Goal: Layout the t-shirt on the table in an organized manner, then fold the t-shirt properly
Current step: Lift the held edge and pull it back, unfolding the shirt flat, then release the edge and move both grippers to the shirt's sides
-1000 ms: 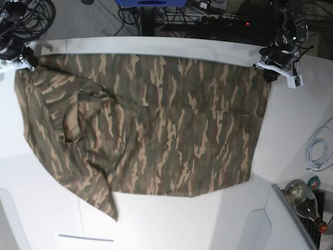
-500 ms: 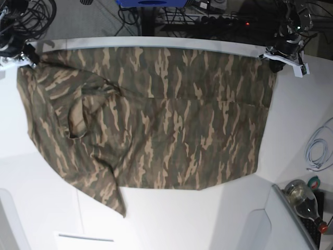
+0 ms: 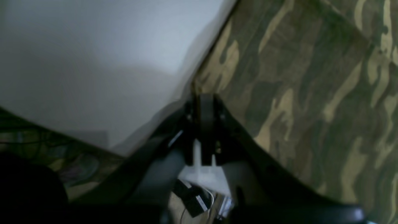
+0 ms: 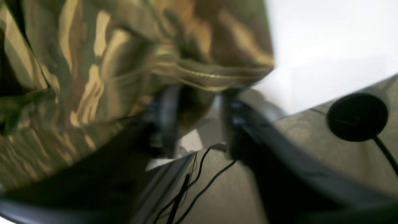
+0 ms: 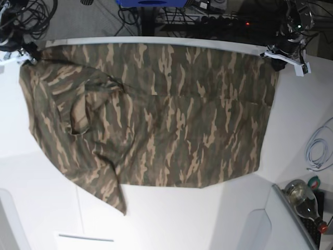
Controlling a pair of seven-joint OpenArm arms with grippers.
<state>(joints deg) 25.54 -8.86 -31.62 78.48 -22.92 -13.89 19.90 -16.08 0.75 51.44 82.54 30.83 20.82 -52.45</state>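
1. Over on the base view's left you're parking the right gripper [image 5: 23, 56] at the shirt's far corner, and its fingers [image 4: 166, 115] are sitting apart around the hem, not pinching.
2. The t-shirt [image 5: 156, 114] is lying spread across the table [image 5: 171, 219], but bunching around the collar.
3. On the right, the left gripper [image 5: 283, 58] is clenching the other corner. Looks like layout; smooth that bunching next.

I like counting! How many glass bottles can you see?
1: a clear glass bottle with a red cap lies beyond the big white table's front corner, well away from the left arm. Others may be hidden.
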